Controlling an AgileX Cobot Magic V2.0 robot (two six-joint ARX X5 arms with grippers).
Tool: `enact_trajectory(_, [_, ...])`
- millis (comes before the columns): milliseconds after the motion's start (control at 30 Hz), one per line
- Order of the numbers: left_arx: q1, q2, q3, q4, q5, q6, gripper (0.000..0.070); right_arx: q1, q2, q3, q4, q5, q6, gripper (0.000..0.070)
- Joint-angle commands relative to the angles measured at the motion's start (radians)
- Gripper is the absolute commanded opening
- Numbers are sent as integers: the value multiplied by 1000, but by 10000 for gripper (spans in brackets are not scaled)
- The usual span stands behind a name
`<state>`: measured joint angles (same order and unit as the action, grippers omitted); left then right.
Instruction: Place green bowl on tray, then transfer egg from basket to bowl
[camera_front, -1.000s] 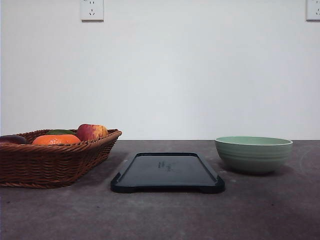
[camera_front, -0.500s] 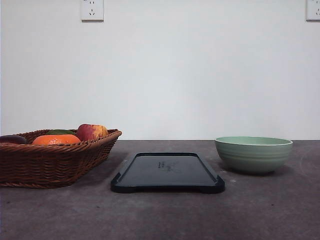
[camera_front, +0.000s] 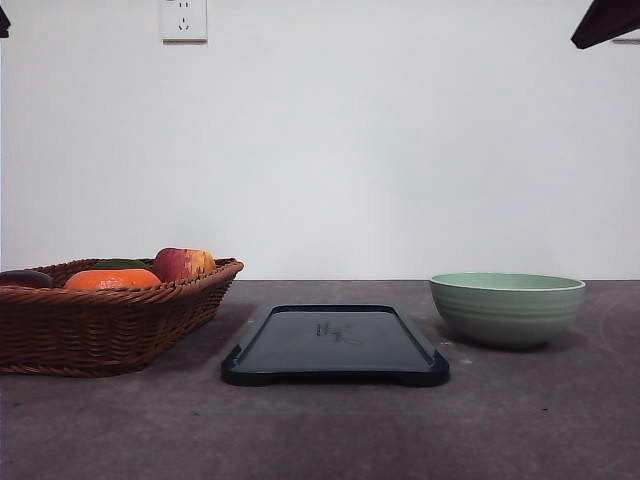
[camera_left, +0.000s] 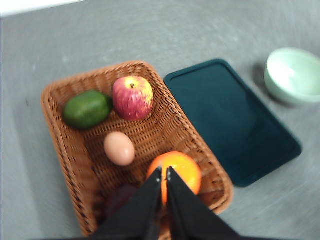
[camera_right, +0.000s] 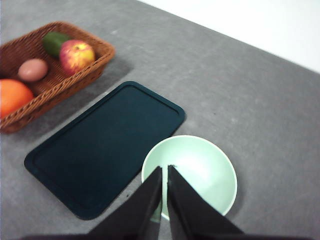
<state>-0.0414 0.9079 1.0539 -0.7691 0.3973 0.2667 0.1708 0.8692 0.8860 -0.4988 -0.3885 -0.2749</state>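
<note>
1. Green bowl (camera_front: 507, 308): stands upright and empty on the grey table (camera_front: 330, 430), toward the table's right edge, just beside the tray but apart from it (a strip of bare tabletop separates them in the right wrist view).
2. Tray (camera_front: 335, 345): flat, black, rounded corners, low rim; lies bare at the middle of the table between bowl and basket, with a faint mark at its centre.
3. Basket (camera_front: 100, 325): brown wicker, at the table's left edge, one long side running close alongside the tray's edge.
4. Egg (camera_left: 119, 148): pale brown, lying on the basket floor near its middle, touching no other item.
5. Other basket contents: a red-yellow apple (camera_left: 132, 97) and a green fruit (camera_left: 87, 109) side by side at one end; an orange (camera_left: 176, 170) near the opposite end, with a dark purple item (camera_left: 120, 199) beside it (too blurred to identify).
6. Left gripper (camera_left: 164, 172): held above the basket, over the orange; its two dark fingers lie together with only a hairline gap, gripping nothing.
7. Right gripper (camera_right: 164, 171): held above the green bowl, over the part of the rim nearest the tray; fingers likewise pressed together, empty, and not touching the bowl.
8. Wall: plain white, bearing a socket (camera_front: 184, 19) above the basket side.
</note>
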Motion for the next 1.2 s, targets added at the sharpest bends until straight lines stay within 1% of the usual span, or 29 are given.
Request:
enact_trajectory(0, [-3, 7, 28, 8, 8, 60, 189, 10, 6, 20, 3, 4, -66, 114])
enact_trajectory(33, [-4, 7, 28, 8, 8, 60, 253, 12, 6, 20, 3, 6, -68, 212])
enact_trajectory(67, [-4, 7, 28, 7, 8, 60, 315, 13, 6, 20, 2, 9, -67, 327])
enact_trajectory(100, [-4, 7, 28, 7, 8, 59, 353, 13, 5, 20, 1, 21, -66, 418])
enact_trajectory(133, [-4, 7, 28, 7, 8, 59, 375, 13, 5, 20, -1, 34, -65, 473])
enact_trajectory(167, [-4, 7, 28, 7, 8, 58, 380, 13, 5, 20, -4, 49, -64, 493])
enact_trajectory(267, [-5, 7, 28, 6, 8, 54, 380, 18, 5, 21, -5, 94, -16, 492])
enact_trajectory(400, [-5, 7, 28, 6, 9, 54, 380, 19, 19, 43, -18, 116, 73, 492])
enact_trajectory(600, [-5, 7, 28, 6, 9, 51, 380, 19, 113, 162, -158, 154, 176, 489])
enact_trajectory(733, [-5, 7, 28, 7, 9, -21, 380, 18, 208, 260, -240, 199, 244, 478])
enact_trajectory(833, [-5, 7, 28, 7, 9, -35, 380, 16, 287, 334, -300, 247, 296, 478])
enact_trajectory(967, [-5, 7, 28, 6, 9, -44, 380, 14, 407, 429, -389, 285, 319, 467])
enact_trajectory(1067, [-5, 7, 28, 6, 9, -53, 380, 7, 506, 488, -438, 286, 319, 457])
enact_trajectory(1167, [-5, 7, 28, 6, 9, -66, 380, 1, 597, 524, -456, 288, 318, 457])
